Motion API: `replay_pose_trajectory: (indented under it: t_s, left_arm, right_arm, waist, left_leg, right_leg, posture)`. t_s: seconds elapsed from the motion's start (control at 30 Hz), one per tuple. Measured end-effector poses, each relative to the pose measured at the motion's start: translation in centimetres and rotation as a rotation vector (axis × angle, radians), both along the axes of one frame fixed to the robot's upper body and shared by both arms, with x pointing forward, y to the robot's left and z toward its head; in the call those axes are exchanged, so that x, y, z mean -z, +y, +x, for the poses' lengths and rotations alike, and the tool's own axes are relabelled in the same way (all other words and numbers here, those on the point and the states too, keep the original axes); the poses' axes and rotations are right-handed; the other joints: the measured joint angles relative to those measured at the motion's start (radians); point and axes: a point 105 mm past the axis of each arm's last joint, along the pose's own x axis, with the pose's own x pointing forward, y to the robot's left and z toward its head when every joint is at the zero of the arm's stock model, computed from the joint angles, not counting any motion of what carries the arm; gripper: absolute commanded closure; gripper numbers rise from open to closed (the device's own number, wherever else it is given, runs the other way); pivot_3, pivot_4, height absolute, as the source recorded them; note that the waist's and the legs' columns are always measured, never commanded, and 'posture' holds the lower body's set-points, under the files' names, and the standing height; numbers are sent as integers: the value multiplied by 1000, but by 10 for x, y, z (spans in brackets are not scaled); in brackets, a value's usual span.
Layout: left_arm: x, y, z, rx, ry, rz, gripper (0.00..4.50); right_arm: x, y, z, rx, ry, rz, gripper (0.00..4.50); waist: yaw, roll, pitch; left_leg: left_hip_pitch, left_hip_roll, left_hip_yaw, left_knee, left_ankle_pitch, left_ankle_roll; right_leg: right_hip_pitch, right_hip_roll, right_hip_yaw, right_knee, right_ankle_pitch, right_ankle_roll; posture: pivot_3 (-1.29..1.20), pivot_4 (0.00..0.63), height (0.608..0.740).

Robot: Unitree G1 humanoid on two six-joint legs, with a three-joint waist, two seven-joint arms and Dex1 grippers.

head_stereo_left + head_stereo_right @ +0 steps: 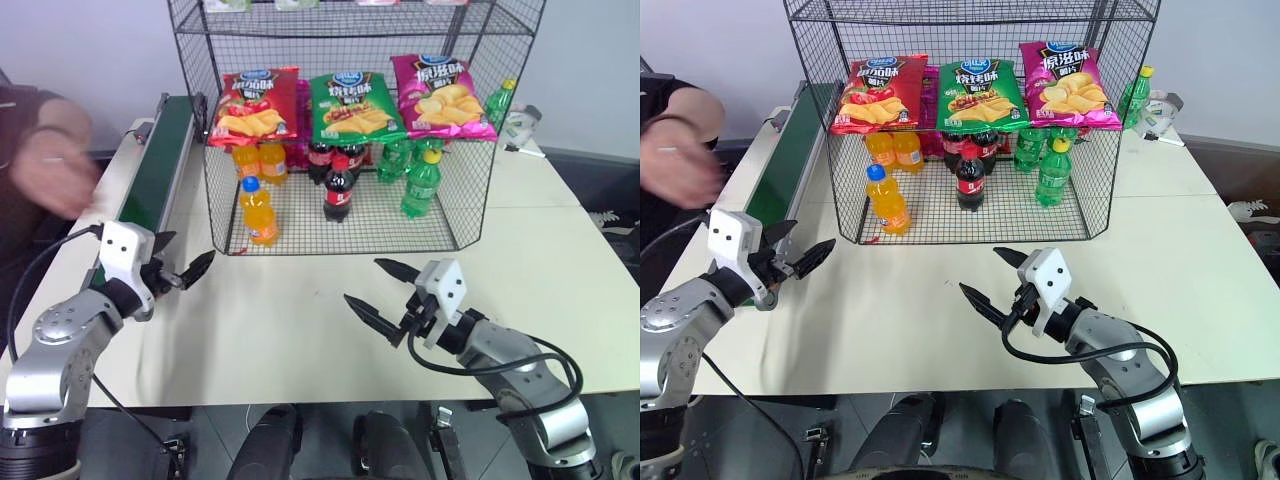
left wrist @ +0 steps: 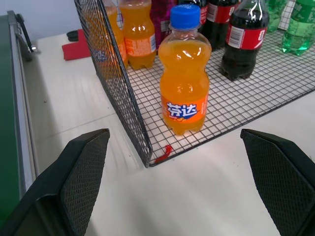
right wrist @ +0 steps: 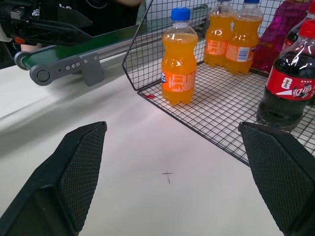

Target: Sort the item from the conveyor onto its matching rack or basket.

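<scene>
- The small clear bottle of orange soda with a blue cap (image 1: 259, 211) stands upright on the bottom grid of the big black wire-mesh rack (image 1: 330, 235), at its front left corner, just inside the mesh wall.
- Two more orange bottles (image 1: 259, 160) stand behind it; dark cola bottles with red caps (image 1: 338, 186) and green bottles (image 1: 420, 182) line up to its right.
- Crisp bags in red, green and pink (image 1: 350, 105) lie on the shelf above.
- The left gripper (image 1: 183, 267) hovers over the white worktop (image 1: 290, 330), fingers spread wide, holding nothing, beside the end of the long dark-green conveyor (image 1: 155, 165).
- The right gripper (image 1: 384, 295) hangs in front of the rack, fingers wide apart, empty.
- A person's hand (image 1: 55, 170) hovers left of the belt.
</scene>
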Motion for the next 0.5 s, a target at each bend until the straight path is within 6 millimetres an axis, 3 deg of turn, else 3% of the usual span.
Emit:
replay_pose_trajectory:
  t_s: [0.5]
  left_arm:
    - [-2, -1, -1, -3, -9, 1, 31]
  right_arm:
    - [-7, 6, 1, -4, 8, 18, 0]
  waist:
    - [0, 0, 0]
  left_leg:
    - [0, 0, 0, 0, 0, 0]
  right_leg:
    - [0, 0, 0, 0, 0, 0]
  posture:
    - [0, 150, 740]
